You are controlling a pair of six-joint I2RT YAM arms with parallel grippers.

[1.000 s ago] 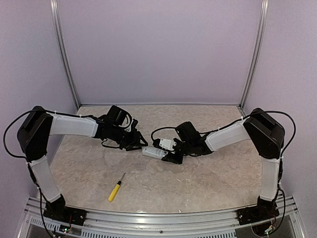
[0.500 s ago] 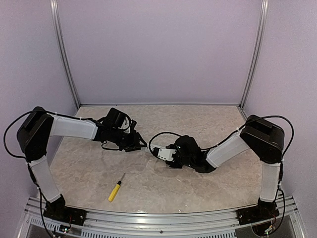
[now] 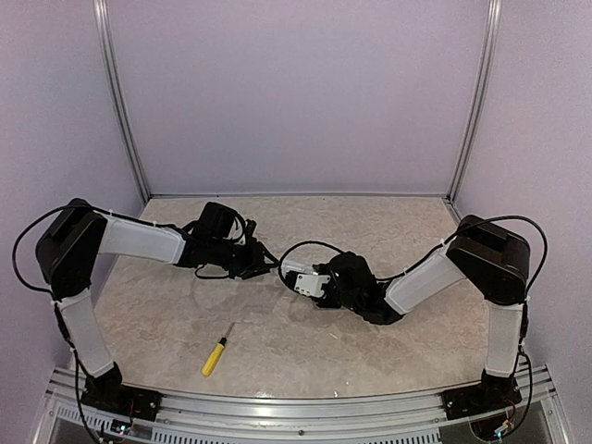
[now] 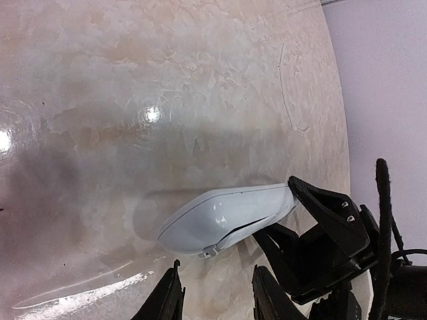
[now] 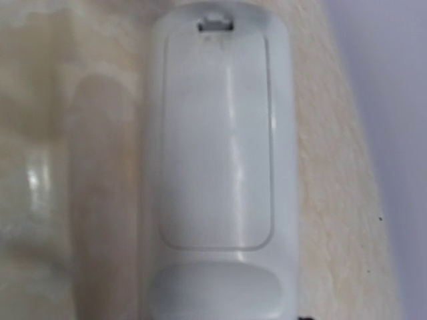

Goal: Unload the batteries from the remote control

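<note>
The remote control (image 4: 223, 217) is a slim white bar held just above the table. My right gripper (image 4: 285, 212) is shut on its right end, black fingers (image 4: 327, 213) above and below. In the right wrist view its back face fills the frame, with the battery cover (image 5: 217, 140) in place and a latch tab (image 5: 217, 24) at the far end. One cover edge gapes slightly in the left wrist view. My left gripper (image 4: 217, 300) is open right by the remote's latch end, apart from it. From above, both grippers meet at the remote (image 3: 284, 269). The batteries are hidden.
A yellow-handled screwdriver (image 3: 216, 351) lies on the marble table (image 3: 277, 333) toward the front left, well apart from both arms. Metal posts and lilac walls close the back and sides. A black cable (image 3: 310, 246) loops over the right wrist.
The right arm has turned and raised the remote a little. The left gripper has barely moved, and its jaws have narrowed a little.
</note>
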